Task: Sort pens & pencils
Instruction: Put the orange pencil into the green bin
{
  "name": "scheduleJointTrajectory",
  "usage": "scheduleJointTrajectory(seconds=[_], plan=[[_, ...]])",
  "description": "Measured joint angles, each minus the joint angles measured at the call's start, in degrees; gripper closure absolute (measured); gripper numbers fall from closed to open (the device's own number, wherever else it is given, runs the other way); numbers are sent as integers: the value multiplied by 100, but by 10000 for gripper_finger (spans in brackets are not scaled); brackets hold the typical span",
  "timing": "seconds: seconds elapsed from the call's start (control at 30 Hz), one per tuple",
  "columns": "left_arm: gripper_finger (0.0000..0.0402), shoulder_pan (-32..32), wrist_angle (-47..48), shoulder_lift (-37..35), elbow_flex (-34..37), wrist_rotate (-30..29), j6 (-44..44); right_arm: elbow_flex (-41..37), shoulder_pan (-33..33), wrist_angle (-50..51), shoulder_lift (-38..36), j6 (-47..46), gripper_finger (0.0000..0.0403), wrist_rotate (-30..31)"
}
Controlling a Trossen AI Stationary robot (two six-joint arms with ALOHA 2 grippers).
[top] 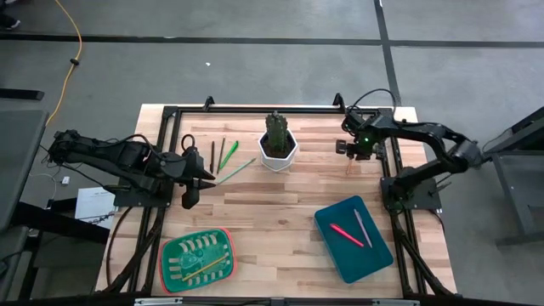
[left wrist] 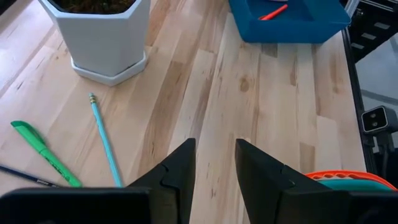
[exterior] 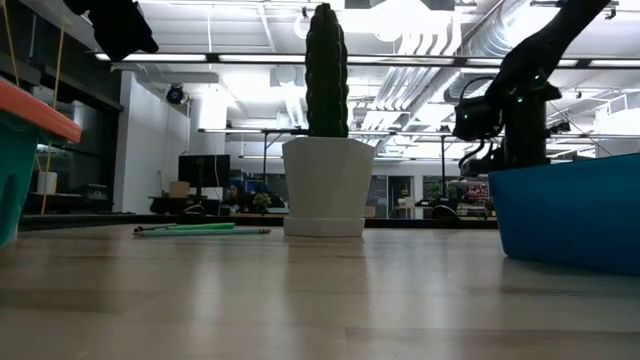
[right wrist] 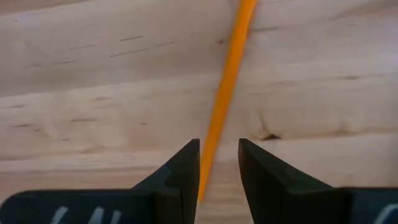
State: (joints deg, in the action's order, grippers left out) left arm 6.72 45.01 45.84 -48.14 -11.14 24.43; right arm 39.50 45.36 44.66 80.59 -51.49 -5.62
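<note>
Fingers of the right gripper stand slightly apart, straddling an orange pencil on the table, not pinching. Left gripper hovers spread, empty. Two pens lie in the blue bin; one pencil in the green tray.

We see a light butcher-block wooden table with a black metal frame, standing on a grey floor. Near its far edge a dark green cactus stands upright in a white hexagonal pot. Beside the table's left edge, a white sheet of paper lies on the floor, and a yellow cable runs across the floor farther back.
</note>
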Motion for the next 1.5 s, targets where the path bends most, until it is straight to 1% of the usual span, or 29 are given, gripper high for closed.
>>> scheduleJointTrajectory(seconds=[0.2,0.43,0.63,0.77,1.0,1.13,1.3,1.5], plan=[[302,0,0,0,0,48,0,214,0,36,351,55,304,104],[302,0,2,0,0,61,-7,253,2,49,739,55,304,57],[302,2,4,0,0,61,-15,267,2,44,792,82,306,14],[302,0,4,0,0,61,-15,265,2,44,792,99,324,12],[302,2,5,0,0,61,-63,258,2,44,794,99,373,8],[302,0,3,0,0,61,-63,267,2,43,784,163,395,5],[302,2,-85,0,0,61,-63,527,0,62,715,302,399,205],[302,2,-162,0,0,22,-63,938,-5,204,709,508,398,211]])
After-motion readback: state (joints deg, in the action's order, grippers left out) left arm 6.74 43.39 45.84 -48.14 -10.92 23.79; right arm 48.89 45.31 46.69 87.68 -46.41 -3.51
